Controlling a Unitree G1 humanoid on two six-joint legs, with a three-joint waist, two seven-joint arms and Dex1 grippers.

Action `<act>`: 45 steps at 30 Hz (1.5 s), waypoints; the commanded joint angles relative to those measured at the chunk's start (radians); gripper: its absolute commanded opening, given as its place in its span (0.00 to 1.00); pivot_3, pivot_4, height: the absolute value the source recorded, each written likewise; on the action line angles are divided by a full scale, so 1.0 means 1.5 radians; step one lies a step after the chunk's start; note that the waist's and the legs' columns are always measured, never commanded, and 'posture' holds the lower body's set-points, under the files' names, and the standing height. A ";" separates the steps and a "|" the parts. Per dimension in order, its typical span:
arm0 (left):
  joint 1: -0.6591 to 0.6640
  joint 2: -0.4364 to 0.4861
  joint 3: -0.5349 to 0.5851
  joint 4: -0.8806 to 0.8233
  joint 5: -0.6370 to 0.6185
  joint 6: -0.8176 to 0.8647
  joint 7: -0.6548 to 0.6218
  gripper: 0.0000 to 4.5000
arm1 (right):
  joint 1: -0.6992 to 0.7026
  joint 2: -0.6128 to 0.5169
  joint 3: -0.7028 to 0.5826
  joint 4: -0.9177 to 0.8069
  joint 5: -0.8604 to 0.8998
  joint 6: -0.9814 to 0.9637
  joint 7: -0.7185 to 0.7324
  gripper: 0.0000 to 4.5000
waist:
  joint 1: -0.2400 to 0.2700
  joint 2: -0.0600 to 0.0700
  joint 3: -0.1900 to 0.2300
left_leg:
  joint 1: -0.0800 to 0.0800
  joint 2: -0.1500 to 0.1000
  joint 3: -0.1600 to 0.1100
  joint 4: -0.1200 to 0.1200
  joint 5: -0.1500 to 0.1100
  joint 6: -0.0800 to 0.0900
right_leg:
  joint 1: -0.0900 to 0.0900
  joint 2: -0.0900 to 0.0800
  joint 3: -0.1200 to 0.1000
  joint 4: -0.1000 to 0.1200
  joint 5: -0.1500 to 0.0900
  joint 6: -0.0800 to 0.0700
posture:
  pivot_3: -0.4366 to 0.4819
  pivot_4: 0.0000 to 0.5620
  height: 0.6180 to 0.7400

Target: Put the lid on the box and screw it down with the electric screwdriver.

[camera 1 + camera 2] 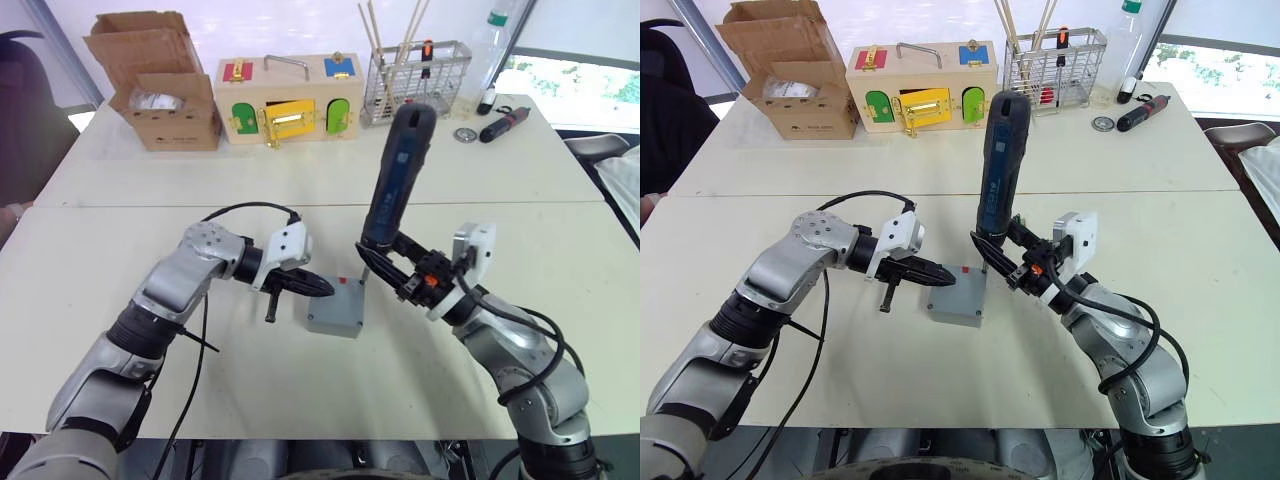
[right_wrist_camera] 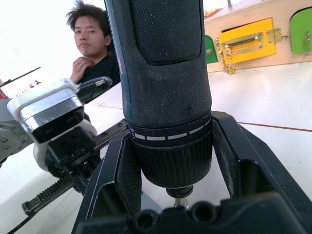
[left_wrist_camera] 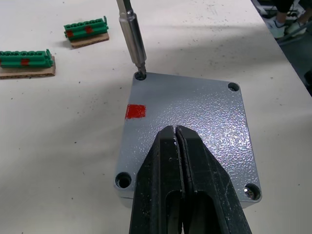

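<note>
While bit (image 3: 132,36) meets lid (image 3: 195,126) corner hole.

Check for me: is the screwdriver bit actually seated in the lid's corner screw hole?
Touching. The left wrist view shows the tip of the electric screwdriver sitting in the corner hole of the lid, with no gap visible.

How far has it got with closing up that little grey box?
The lid already sits on the box. Right now the right gripper holds the electric screwdriver upright with its bit in one corner hole, while the left gripper, fingers closed, rests on the lid. One other corner seems to hold a screw; two corner holes look empty, so more screws remain.
</note>
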 commanded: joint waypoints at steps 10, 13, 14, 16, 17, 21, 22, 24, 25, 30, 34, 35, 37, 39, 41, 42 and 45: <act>-0.001 0.006 -0.014 -0.005 0.022 0.018 0.003 0.00 | 0.011 -0.015 0.042 0.028 -0.070 -0.070 0.050 0.39 | 0.000 0.000 0.000 | 0.003 0.000 0.000 0.000 -0.001 0.003 | 0.003 0.000 0.000 0.000 0.000 0.000 | 0.48 0.27 1.00; 0.002 0.006 -0.016 -0.013 0.023 0.023 0.003 0.00 | 0.014 -0.016 0.055 0.048 -0.093 -0.066 0.041 0.39 | 0.000 0.000 0.000 | 0.009 0.000 0.000 -0.002 -0.002 0.003 | 0.009 0.000 0.000 -0.002 0.000 0.000 | 0.48 0.27 1.00; 0.003 0.005 -0.017 -0.015 0.024 0.024 0.004 0.00 | 0.016 -0.015 0.060 0.055 -0.104 -0.067 0.036 0.39 | 0.000 0.000 0.000 | 0.010 0.000 0.000 -0.002 -0.002 0.004 | 0.010 0.000 0.000 -0.002 0.000 0.000 | 0.48 0.27 1.00; 0.004 0.004 -0.018 -0.017 0.026 0.025 0.004 0.00 | 0.020 -0.012 0.065 0.061 -0.108 -0.067 0.034 0.39 | 0.000 -0.001 -0.001 | 0.010 0.000 -0.001 -0.001 -0.002 0.004 | 0.010 0.000 0.000 -0.002 0.000 0.000 | 0.48 0.27 1.00; 0.005 0.003 -0.019 -0.018 0.027 0.026 0.004 0.00 | 0.022 -0.011 0.068 0.062 -0.110 -0.068 0.034 0.39 | 0.000 -0.001 -0.001 | 0.010 0.000 -0.001 -0.001 -0.002 0.004 | 0.010 0.000 0.000 -0.002 0.000 0.000 | 0.48 0.27 1.00; 0.007 0.001 -0.021 -0.020 0.031 0.025 0.004 0.00 | 0.031 -0.010 0.083 0.072 -0.126 -0.081 0.036 0.39 | 0.001 -0.002 -0.002 | 0.010 0.000 -0.001 -0.001 -0.002 0.004 | 0.010 0.000 0.000 -0.002 0.000 0.000 | 0.48 0.27 1.00; 0.008 0.001 -0.022 -0.021 0.031 0.026 0.004 0.00 | 0.033 -0.010 0.085 0.074 -0.127 -0.084 0.038 0.39 | 0.001 -0.003 -0.002 | 0.010 0.000 -0.001 -0.001 -0.002 0.004 | 0.010 0.000 0.000 -0.002 0.000 0.000 | 0.48 0.27 1.00; 0.009 0.000 -0.022 -0.025 0.032 0.029 0.004 0.00 | 0.036 -0.006 0.085 0.078 -0.129 -0.092 0.037 0.39 | 0.001 -0.003 -0.003 | 0.010 0.000 -0.001 -0.001 -0.002 0.004 | 0.010 0.000 0.000 -0.002 0.000 0.000 | 0.48 0.27 1.00; 0.009 -0.001 -0.022 -0.025 0.032 0.029 0.004 0.00 | 0.037 -0.004 0.085 0.081 -0.129 -0.096 0.037 0.39 | 0.001 -0.004 -0.003 | 0.010 0.000 -0.001 -0.001 -0.002 0.004 | 0.010 0.000 0.000 -0.002 0.000 0.000 | 0.48 0.27 1.00; 0.012 -0.002 -0.022 -0.030 0.033 0.031 0.006 0.00 | 0.059 -0.006 0.097 0.094 -0.145 -0.120 0.047 0.39 | 0.002 -0.005 -0.004 | 0.010 0.000 -0.001 -0.001 -0.002 0.004 | 0.010 0.000 0.000 -0.002 0.000 0.000 | 0.48 0.27 1.00; 0.013 -0.001 -0.021 -0.031 0.033 0.033 0.007 0.00 | 0.071 -0.006 0.106 0.105 -0.160 -0.135 0.048 0.39 | 0.002 -0.006 -0.006 | 0.011 0.000 -0.001 -0.002 -0.002 0.004 | 0.011 0.000 0.000 -0.002 0.000 0.000 | 0.48 0.27 1.00; 0.013 -0.001 -0.021 -0.032 0.033 0.033 0.007 0.00 | 0.072 -0.007 0.108 0.108 -0.163 -0.138 0.048 0.39 | 0.002 -0.006 -0.006 | 0.011 0.000 -0.001 -0.002 -0.002 0.004 | 0.011 0.000 0.000 -0.002 0.000 0.000 | 0.48 0.27 1.00; 0.014 0.000 -0.021 -0.034 0.033 0.034 0.007 0.00 | 0.075 -0.011 0.114 0.115 -0.176 -0.145 0.049 0.39 | 0.002 -0.007 -0.008 | 0.011 0.000 -0.001 -0.002 -0.002 0.004 | 0.011 0.000 0.000 -0.002 0.000 0.000 | 0.48 0.27 1.00; 0.015 0.001 -0.022 -0.036 0.033 0.035 0.008 0.00 | 0.074 -0.016 0.121 0.120 -0.193 -0.150 0.046 0.39 | 0.002 -0.007 -0.008 | 0.012 0.000 -0.001 -0.002 -0.002 0.004 | 0.012 0.000 0.000 -0.002 0.000 0.000 | 0.48 0.27 1.00; 0.017 0.002 -0.023 -0.038 0.033 0.035 0.008 0.00 | 0.073 -0.012 0.122 0.126 -0.200 -0.149 0.040 0.39 | 0.002 -0.007 -0.008 | 0.014 0.000 -0.002 -0.002 -0.003 0.005 | 0.015 0.000 -0.001 -0.003 0.000 0.000 | 0.48 0.27 1.00; 0.017 0.002 -0.024 -0.038 0.033 0.036 0.009 0.00 | 0.072 -0.012 0.124 0.130 -0.207 -0.149 0.038 0.39 | 0.002 -0.007 -0.008 | 0.016 0.000 -0.002 -0.002 -0.003 0.005 | 0.017 0.000 -0.001 -0.004 0.000 0.000 | 0.48 0.27 1.00; 0.019 0.003 -0.025 -0.040 0.033 0.036 0.009 0.00 | 0.073 -0.007 0.129 0.141 -0.217 -0.151 0.034 0.39 | 0.003 -0.007 -0.008 | 0.023 0.000 -0.002 -0.004 -0.004 0.007 | 0.025 0.000 -0.001 -0.006 -0.001 -0.001 | 0.48 0.27 1.00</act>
